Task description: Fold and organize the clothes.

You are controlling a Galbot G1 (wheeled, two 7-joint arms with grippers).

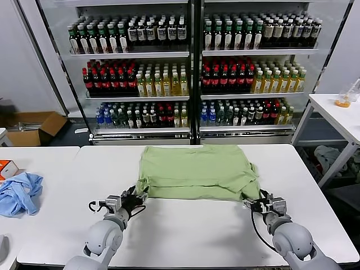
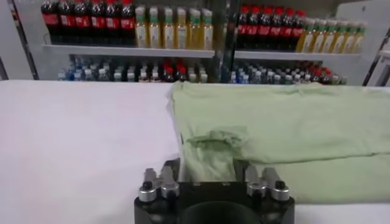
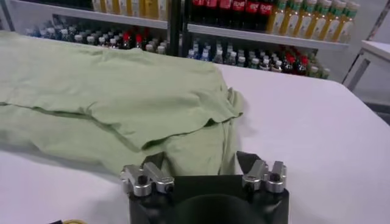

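The shirt [image 1: 194, 171] lies flat in the middle of the white counter [image 1: 185, 230], already doubled over once, so the top layer sits a bit back from the near edge. Both arms are down low at that near edge. The left hand [image 1: 134, 198] is at the shirt's near left corner and the right hand [image 1: 257, 201] at the near right corner. In both wrist views the fingers are spread with the cloth edge sitting between them, not pinched yet, so both hands look released.

Looks like the grab step for the next fold. The next move probably calls for both hands to clench on their corners at about the same time, catching all layers, then lift evenly so the shirt doesn't skew or come undone. A blue cloth [image 1: 19, 191] sits off to the left, well apart.
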